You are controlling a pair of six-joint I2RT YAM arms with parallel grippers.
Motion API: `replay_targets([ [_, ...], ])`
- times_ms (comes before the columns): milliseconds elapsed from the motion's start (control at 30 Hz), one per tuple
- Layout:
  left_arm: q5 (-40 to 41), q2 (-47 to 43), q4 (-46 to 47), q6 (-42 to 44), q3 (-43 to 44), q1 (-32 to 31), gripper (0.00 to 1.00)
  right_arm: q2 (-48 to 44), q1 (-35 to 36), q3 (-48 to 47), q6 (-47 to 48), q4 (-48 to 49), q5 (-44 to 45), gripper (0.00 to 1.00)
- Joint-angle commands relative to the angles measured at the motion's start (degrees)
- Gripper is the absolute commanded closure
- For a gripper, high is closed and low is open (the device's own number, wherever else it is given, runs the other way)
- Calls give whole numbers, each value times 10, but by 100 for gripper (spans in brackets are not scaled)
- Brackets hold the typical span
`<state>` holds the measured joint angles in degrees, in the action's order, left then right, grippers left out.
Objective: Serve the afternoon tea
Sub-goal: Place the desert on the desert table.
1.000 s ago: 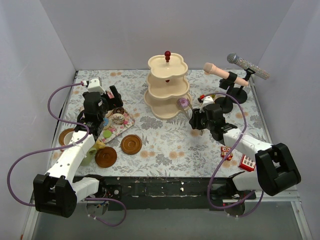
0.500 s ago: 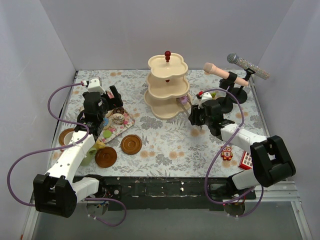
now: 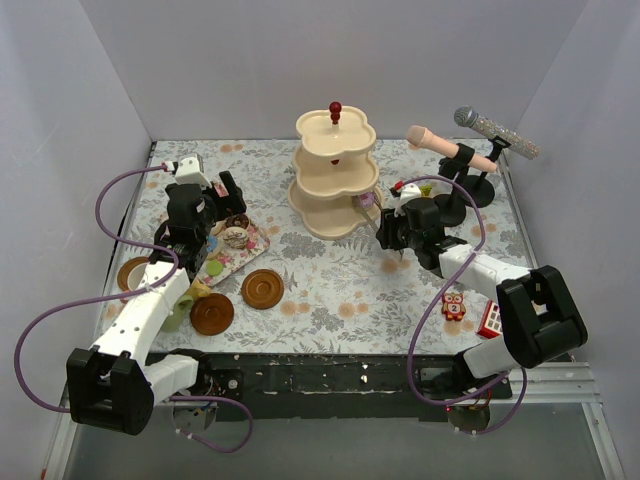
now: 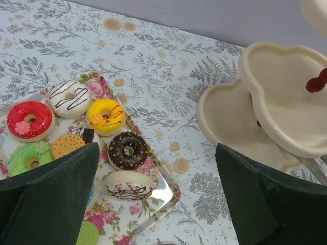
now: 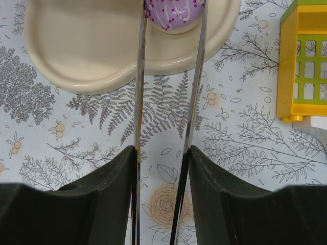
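Note:
The cream three-tier stand (image 3: 335, 180) with a red knob (image 3: 335, 107) stands at the back centre. My right gripper (image 3: 397, 232) (image 5: 161, 199) is shut on the metal tongs (image 5: 196, 76). The tong tips pinch a purple sprinkled donut (image 5: 173, 13) (image 3: 367, 203) over the rim of the stand's bottom tier (image 5: 92, 46); whether it touches the tier I cannot tell. My left gripper (image 3: 222, 198) (image 4: 158, 204) hangs open above the floral tray (image 4: 164, 195), which holds several donuts, among them a chocolate one (image 4: 127, 150) and a yellow one (image 4: 105, 113).
Three brown saucers (image 3: 264, 288) (image 3: 212, 313) (image 3: 132, 272) lie at front left, with cups (image 3: 185, 300) beside my left arm. Two microphones on stands (image 3: 445, 145) (image 3: 495, 130) are at back right. Small toy blocks (image 3: 453, 305) (image 3: 492, 322) sit at front right, and a yellow toy basket is near the tongs.
My right arm has shifted slightly back and left, carrying the tongs and purple donut closer over the bottom tier. The left arm has stayed still.

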<state>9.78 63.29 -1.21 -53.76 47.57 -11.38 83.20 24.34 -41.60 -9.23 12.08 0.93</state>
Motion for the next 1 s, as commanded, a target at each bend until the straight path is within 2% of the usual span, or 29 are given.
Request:
replay_targets([
  [0, -4, -4, 8, 5, 2, -1, 2, 0, -3, -29, 12, 22, 1, 52],
  [267, -4, -4, 7, 5, 2, -1, 2, -1, -3, -29, 19, 20, 3, 44],
  [967, -2, -5, 7, 5, 2, -1, 2, -27, -3, -22, 39, 13, 10, 40],
])
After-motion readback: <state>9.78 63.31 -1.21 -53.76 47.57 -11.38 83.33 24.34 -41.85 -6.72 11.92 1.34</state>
